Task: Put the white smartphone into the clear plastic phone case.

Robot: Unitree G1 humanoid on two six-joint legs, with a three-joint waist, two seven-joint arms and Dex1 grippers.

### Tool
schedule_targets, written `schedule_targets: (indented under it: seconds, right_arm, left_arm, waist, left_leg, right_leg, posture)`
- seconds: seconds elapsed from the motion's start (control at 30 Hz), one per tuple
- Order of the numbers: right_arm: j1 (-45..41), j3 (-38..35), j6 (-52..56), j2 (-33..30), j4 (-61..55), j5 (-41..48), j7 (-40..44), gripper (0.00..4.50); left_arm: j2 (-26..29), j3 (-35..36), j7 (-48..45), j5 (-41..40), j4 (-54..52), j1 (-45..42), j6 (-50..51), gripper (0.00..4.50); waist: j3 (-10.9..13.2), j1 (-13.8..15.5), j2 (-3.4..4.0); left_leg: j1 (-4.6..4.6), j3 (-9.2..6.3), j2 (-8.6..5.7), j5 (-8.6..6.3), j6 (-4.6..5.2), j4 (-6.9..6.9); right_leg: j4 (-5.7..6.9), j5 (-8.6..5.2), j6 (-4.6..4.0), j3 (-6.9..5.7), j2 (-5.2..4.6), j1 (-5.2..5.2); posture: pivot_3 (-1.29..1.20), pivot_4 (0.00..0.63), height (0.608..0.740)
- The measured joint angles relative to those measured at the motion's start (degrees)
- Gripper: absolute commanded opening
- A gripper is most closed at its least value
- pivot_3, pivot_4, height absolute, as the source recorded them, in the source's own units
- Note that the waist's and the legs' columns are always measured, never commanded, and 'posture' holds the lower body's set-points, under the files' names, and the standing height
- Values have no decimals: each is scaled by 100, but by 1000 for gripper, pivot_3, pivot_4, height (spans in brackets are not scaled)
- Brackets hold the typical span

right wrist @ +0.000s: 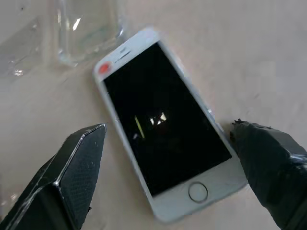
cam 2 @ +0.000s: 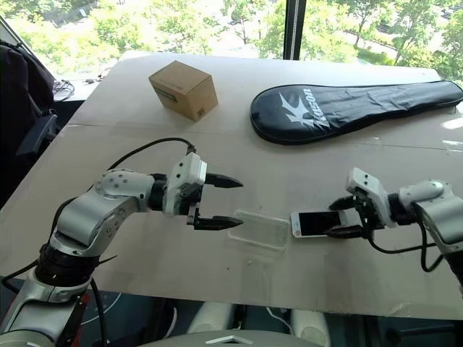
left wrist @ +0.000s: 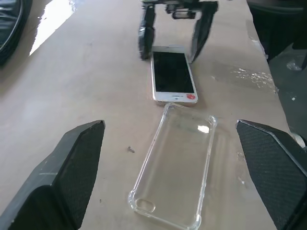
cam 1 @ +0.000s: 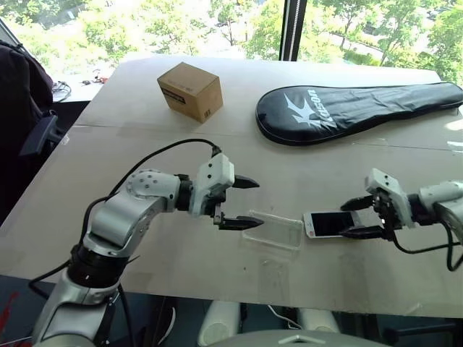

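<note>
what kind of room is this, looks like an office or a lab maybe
Probably an office or lab workspace: a wide pale table beside big windows onto trees, holding a cardboard box and a black racket cover.

silver arms, black cables, black jaws

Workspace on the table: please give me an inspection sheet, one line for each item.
Surface: pale table, with a seam across it.
Job's things: white smartphone lies flat, screen up, beside the clear plastic phone case, which lies open side up, nothing in it.
Clutter: cardboard box and black racket cover at the far side.
Hands: left hand open, by the case's end; right hand open, fingers either side of the phone's end.
Cables: black cable loops over the left arm; another hangs from the right arm.
Surroundings: windows with trees; dark chair on the left.
</note>
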Motion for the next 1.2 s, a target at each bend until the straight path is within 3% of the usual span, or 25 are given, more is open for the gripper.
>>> schedule_targets:
  seconds: [0.1,0.27,0.43,0.57,0.7,0.9,1.17,1.2]
  right_arm:
    - [715,-373,-188,69,-469,188,-97,4500]
    - [1738,-676,-1420,429,-927,-202,-621,4500]
    - [2074,-906,-1634,1525,-974,-281,-1718,4500]
    - [2636,-1193,-1235,2138,-1609,-35,-2596,4500]
    - [3148,-1052,-1193,2523,-2245,-235,-3277,4500]
    - [3488,-527,-1957,2506,-2395,-1282,-3915,4500]
    - [3612,-548,-2072,3469,-2181,-1148,-4434,4500]
    - [3615,-549,-2072,3489,-2173,-1137,-4445,4249]
  left_arm:
    - [-20,-13,-41,-16,14,-37,-33,4457]
    - [-29,-85,-228,-19,183,-199,-124,4457]
    - [-28,-236,-340,17,236,-256,-240,4457]
    - [-15,-238,-382,32,247,-266,-297,4457]
    - [-14,-241,-408,55,285,-255,-314,4457]
    - [-19,-303,-499,101,389,-268,-364,4457]
    - [-23,-395,-605,104,436,-390,-454,4457]
    - [-22,-395,-619,104,437,-390,-460,4487]
  waist:
    - [1,-30,-1]
    - [-3,-60,-7]
    - [8,-173,-26]
    - [14,-152,-15]
    - [14,-115,-15]
    - [14,-119,-15]
    - [3,-154,-32]
    - [0,-154,-37]
  left_leg:
    - [3,-3,0,0,0,8]
    - [19,-1,0,0,0,19]
    - [111,5,3,2,-5,18]
    - [109,2,4,3,-5,19]
    - [104,0,3,2,-6,11]
    - [106,1,2,2,-6,8]
    - [117,10,7,-1,1,9]
    - [117,9,7,-1,1,9]
  right_leg:
    - [8,1,1,-3,0,7]
    - [21,4,5,6,11,18]
    - [20,8,6,26,17,101]
    - [23,9,6,28,18,96]
    - [22,8,5,25,18,90]
    - [13,8,6,27,23,91]
    - [15,9,4,44,28,96]
    - [15,9,4,43,28,96]
  posture:
    - [0,150,740]
    - [0,150,740]
    - [0,150,740]
    - [0,150,740]
    - [0,150,740]
    - [0,150,740]
    - [0,150,740]
    - [0,150,740]
